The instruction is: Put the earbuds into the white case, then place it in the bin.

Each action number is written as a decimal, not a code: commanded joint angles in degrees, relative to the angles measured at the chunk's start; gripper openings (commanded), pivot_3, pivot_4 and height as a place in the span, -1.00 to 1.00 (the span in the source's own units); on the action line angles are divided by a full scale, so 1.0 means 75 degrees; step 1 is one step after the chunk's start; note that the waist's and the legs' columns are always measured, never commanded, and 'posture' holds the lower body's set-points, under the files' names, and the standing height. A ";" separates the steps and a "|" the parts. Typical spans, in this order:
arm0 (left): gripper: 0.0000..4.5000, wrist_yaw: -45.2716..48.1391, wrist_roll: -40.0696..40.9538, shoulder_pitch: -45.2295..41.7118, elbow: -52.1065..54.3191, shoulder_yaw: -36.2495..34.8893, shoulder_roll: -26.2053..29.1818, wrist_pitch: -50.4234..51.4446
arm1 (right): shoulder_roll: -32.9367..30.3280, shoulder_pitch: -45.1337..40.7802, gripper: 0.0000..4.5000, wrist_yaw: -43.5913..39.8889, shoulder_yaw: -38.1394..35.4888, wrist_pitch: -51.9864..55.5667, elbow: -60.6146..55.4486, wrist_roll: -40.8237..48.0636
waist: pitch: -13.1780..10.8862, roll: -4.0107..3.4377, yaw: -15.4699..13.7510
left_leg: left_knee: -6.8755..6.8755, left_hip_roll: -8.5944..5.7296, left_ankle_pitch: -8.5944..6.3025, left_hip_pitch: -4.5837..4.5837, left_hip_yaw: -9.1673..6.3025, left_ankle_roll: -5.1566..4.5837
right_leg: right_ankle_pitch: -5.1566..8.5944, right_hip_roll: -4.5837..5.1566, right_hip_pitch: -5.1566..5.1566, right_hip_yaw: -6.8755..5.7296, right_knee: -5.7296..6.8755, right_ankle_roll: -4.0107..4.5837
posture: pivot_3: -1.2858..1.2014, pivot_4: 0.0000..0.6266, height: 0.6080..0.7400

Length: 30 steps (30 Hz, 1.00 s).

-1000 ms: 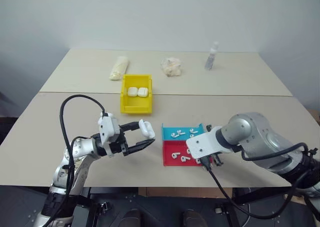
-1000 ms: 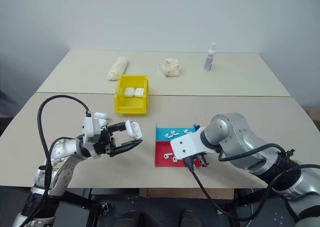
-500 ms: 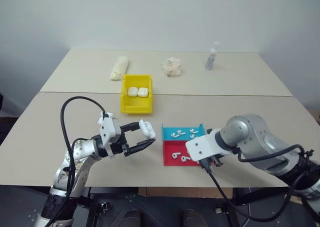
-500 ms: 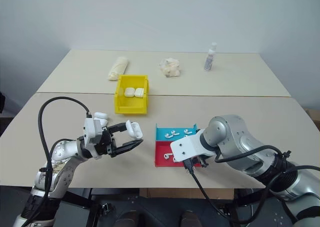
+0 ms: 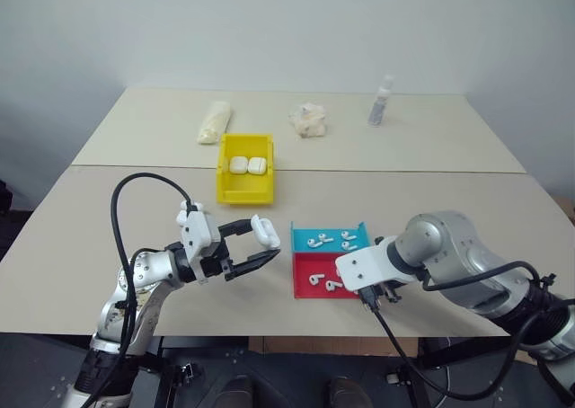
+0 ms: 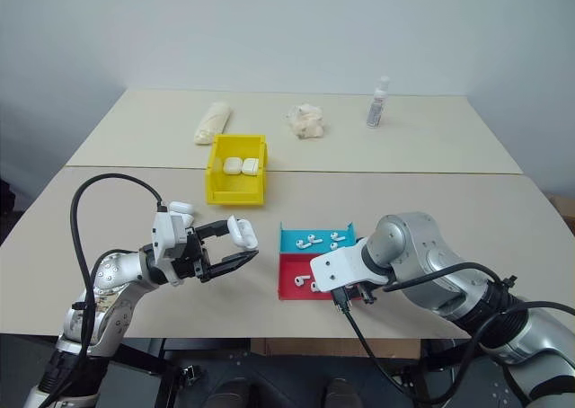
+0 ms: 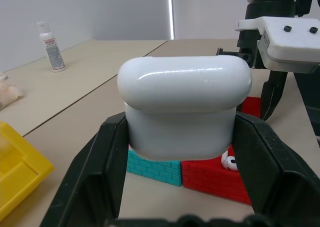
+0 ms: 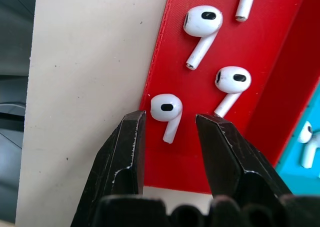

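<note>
Two tan tables (image 5: 431,206) are set edge to edge, the seam running across just behind the yellow bin (image 5: 244,181). Open tabletop is left between the bin and the two trays, and along the near edge in front of the left arm.

Far table: a pale wrapped roll (image 5: 214,121), a crumpled white wad (image 5: 308,119) and a small clear bottle (image 5: 380,102), all well apart.

Yellow bin: two closed white cases (image 5: 247,165) are held side by side at its back.

Blue tray (image 5: 301,238): a few earbuds (image 5: 316,241) are contained; it is set touching the red tray (image 5: 305,266) in front of it.

Red tray: four earbuds are seen in the right wrist view, one (image 8: 166,109) lying near the tray's outer edge.

Left gripper (image 5: 260,248): clamped on an open white case (image 7: 184,107), carried above the table, left of the trays.

Right gripper (image 8: 169,137): pointed down over the red tray, fingers (image 8: 129,147) partly apart, straddling that earbud with nothing held.
</note>
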<state>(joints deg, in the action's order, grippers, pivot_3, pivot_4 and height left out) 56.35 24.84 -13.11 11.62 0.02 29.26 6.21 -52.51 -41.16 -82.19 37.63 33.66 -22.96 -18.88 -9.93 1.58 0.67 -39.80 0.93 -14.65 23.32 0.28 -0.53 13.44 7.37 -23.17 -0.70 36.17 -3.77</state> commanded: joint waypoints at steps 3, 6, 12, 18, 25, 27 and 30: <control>0.23 -0.0062 0.0067 0.0052 0.0399 -0.0048 0.0057 -0.0007 | 0.0030 0.0040 -0.13 -0.0066 -0.0102 -0.0221 -0.0013 -0.0123 | 0.0000 0.0000 0.0000 | 0.0001 0.0001 0.0000 0.0000 -0.0001 0.0000 | 0.0000 0.0000 0.0000 -0.0001 -0.0001 0.0000 | 0.03 -0.52 1.00; 0.23 -0.0104 0.0050 0.0079 0.0445 -0.0043 0.0074 0.0034 | 0.0093 0.0094 -0.13 -0.0055 -0.0115 -0.0253 -0.0024 -0.0133 | 0.0000 0.0000 -0.0002 | 0.0001 0.0000 0.0000 0.0000 -0.0001 0.0000 | 0.0000 0.0000 0.0000 -0.0001 -0.0001 0.0000 | 0.03 -0.52 1.00; 0.23 -0.0187 0.0027 0.0102 0.0516 -0.0029 0.0102 0.0093 | 0.0216 0.0064 -0.13 -0.0028 -0.0073 -0.0302 0.0071 -0.0292 | 0.0000 0.0000 0.0000 | 0.0001 0.0000 0.0000 -0.0002 -0.0001 0.0000 | 0.0000 0.0000 0.0000 0.0000 0.0001 0.0000 | 0.03 -0.52 1.00; 0.23 -0.0226 0.0026 0.0157 0.0559 -0.0034 0.0117 0.0101 | 0.0251 0.0087 -0.13 -0.0017 -0.0115 -0.0424 0.0214 -0.0437 | 0.0000 0.0000 0.0001 | 0.0001 0.0001 0.0000 -0.0001 -0.0001 0.0001 | 0.0000 0.0000 0.0000 -0.0001 0.0000 0.0000 | 0.03 -0.52 1.00; 0.23 -0.0210 0.0035 0.0220 0.0575 -0.0019 0.0136 0.0124 | 0.0244 0.0047 -0.13 -0.0146 -0.0225 -0.0489 0.0136 -0.0389 | 0.0000 0.0000 0.0001 | 0.0001 0.0001 0.0000 -0.0001 -0.0002 0.0001 | 0.0000 0.0000 0.0000 -0.0001 0.0000 0.0000 | 0.03 -0.52 1.00; 0.23 -0.0198 0.0038 0.0244 0.0594 -0.0019 0.0147 0.0124 | 0.0200 -0.0016 -0.13 -0.0231 -0.0297 -0.0472 0.0046 -0.0356 | 0.0000 0.0000 0.0000 | 0.0001 0.0000 0.0000 -0.0001 -0.0001 0.0001 | 0.0000 0.0000 0.0000 0.0000 0.0000 0.0000 | 0.03 -0.52 1.00; 0.23 -0.0185 0.0031 0.0223 0.0550 -0.0005 0.0136 0.0100 | 0.0181 -0.0111 -0.13 -0.0296 -0.0391 -0.0550 0.0020 -0.0346 | 0.0000 0.0000 0.0000 | 0.0001 0.0000 0.0000 -0.0001 -0.0001 0.0001 | 0.0000 0.0000 0.0000 0.0000 -0.0001 0.0000 | 0.03 -0.52 1.00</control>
<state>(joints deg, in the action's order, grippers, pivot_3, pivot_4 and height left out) 54.76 24.80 -11.23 13.52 0.03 29.86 7.53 -50.47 -40.60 -83.72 37.12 30.42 -20.91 -21.57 -9.93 1.58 0.67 -39.79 0.93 -14.65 23.31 0.27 -0.52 13.44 7.37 -23.17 -0.71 36.17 -3.77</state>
